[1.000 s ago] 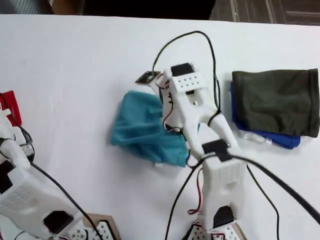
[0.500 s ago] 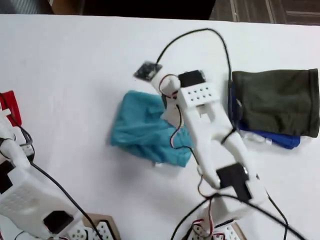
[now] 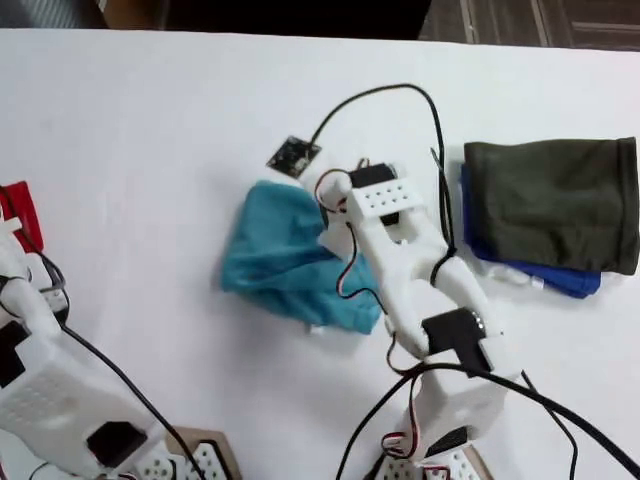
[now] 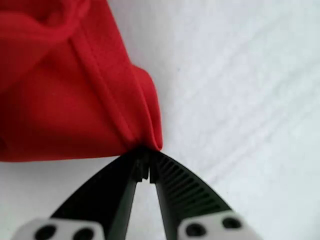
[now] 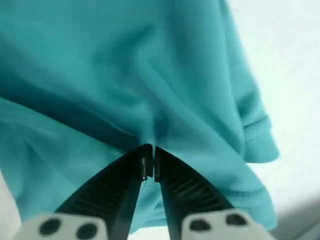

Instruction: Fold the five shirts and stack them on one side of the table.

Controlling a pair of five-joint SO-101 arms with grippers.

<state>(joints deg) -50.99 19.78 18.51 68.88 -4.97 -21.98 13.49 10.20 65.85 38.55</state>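
Right tool [image 5: 149,162] shut and empty over the teal shirt [image 3: 280,255], crumpled mid-frame on the desk [image 3: 150,110], likely to fold it; left tool [image 4: 146,167] pinches a corner of the red shirt [image 4: 65,100], left edge; olive shirt [image 3: 550,200] folded atop blue shirt [image 3: 560,278], right, forming the stack

Four shirts: teal [image 3: 285,255], olive [image 3: 555,200], blue [image 3: 562,279], red [image 3: 20,212]. Two arms: left [image 3: 50,400], right [image 3: 410,262].

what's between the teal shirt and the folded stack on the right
Nothing lies on the table between the teal shirt and the olive-on-blue stack. Only the right arm over the shirt and its black cable cross that gap.
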